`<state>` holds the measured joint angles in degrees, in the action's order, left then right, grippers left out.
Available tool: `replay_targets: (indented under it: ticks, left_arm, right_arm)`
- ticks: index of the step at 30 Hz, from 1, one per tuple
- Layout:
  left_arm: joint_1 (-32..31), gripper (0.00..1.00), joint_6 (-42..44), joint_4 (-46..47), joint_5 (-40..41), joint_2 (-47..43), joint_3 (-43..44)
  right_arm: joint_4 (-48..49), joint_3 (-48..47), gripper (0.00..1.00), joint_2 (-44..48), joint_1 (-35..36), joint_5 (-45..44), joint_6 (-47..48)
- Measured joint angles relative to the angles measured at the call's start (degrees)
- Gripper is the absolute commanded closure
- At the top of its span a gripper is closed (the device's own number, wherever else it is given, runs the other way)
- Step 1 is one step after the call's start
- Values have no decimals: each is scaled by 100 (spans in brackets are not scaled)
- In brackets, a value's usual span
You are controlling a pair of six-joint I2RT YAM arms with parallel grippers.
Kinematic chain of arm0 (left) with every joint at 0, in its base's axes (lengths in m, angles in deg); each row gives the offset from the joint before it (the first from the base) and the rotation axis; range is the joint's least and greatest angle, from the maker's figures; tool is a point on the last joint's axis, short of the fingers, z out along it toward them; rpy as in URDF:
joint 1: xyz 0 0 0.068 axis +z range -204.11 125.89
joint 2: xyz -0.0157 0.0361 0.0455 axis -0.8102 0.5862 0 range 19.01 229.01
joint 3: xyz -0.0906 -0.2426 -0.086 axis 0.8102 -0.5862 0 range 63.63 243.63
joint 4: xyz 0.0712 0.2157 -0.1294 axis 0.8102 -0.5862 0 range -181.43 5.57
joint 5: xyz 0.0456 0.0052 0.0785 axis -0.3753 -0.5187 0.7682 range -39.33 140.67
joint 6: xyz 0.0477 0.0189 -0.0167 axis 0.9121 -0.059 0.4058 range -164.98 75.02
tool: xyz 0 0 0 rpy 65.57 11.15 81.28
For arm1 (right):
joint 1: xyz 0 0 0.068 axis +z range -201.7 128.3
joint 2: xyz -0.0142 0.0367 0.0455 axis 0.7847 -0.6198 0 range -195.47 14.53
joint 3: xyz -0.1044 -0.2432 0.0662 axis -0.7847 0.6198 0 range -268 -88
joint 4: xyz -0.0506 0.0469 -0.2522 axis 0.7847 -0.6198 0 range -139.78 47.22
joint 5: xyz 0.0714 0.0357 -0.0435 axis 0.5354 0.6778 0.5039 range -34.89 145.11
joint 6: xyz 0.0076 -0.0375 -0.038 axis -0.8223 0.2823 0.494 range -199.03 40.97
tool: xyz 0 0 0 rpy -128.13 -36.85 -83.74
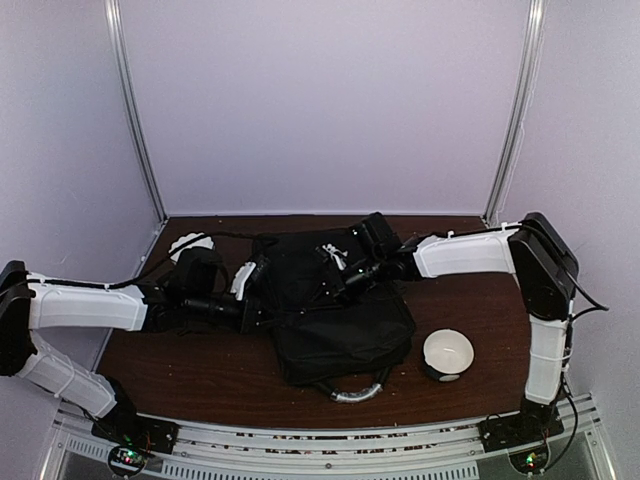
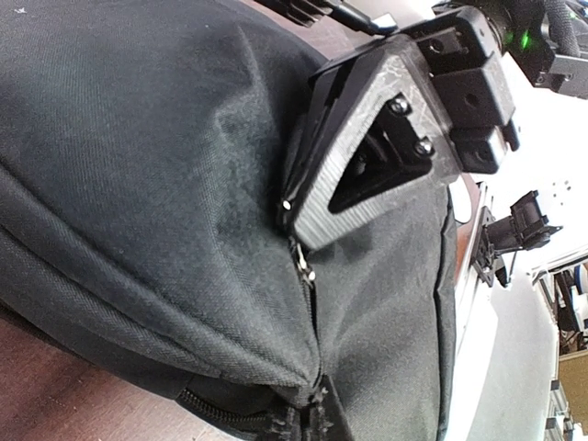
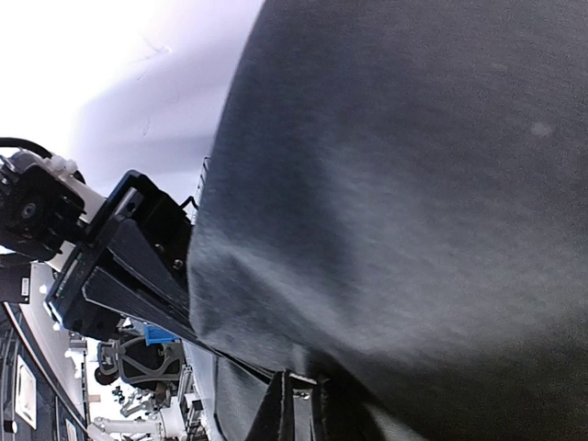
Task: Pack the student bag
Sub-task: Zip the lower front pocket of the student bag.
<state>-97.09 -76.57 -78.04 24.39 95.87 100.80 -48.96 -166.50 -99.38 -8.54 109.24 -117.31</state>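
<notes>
Black student bag (image 1: 340, 325) flat on tabletop (image 1: 190, 370). Left gripper (image 1: 252, 295) jaws pinched on fabric by zipper (image 2: 306, 271); right gripper (image 1: 352, 277) jaws clamped on zipper pull. Likely step: opening bag. Next: pull fabric apart, expose opening

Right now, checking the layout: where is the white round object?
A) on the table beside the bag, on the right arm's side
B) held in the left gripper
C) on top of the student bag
A: the white round object sits on the table beside the student bag, on the right arm's side.
</notes>
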Motion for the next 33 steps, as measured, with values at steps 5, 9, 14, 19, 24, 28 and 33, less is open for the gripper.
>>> replay_targets:
  ticks: [5, 9, 14, 19, 24, 28, 33]
  left_arm:
    - [-22, 100, 31, -33, 125, -13, 0]
    - [-22, 100, 59, -48, 240, -44, 0]
    - [-22, 100, 105, -162, 348, -46, 2]
    - [-20, 100, 149, -208, 378, -46, 2]
    - [-17, 100, 179, -245, 387, -33, 7]
    - [-15, 100, 214, -306, 382, 22, 52]
    - [-13, 100, 225, -334, 343, 105, 87]
  right_arm:
    - [-264, 157, 100, 153, -181, -114, 310]
    - [-754, 350, 100, 431, -603, -177, 726]
    - [-1250, 483, 100, 756, -1353, -479, 1222]
    - [-1478, 586, 100, 949, -1923, -780, 1526]
    - [-1670, 778, 95, 970, -2079, -874, 1766]
    - [-1827, 702, 84, 979, -1910, -651, 2055]
    - [-1899, 531, 75, 981, -1447, -433, 2371]
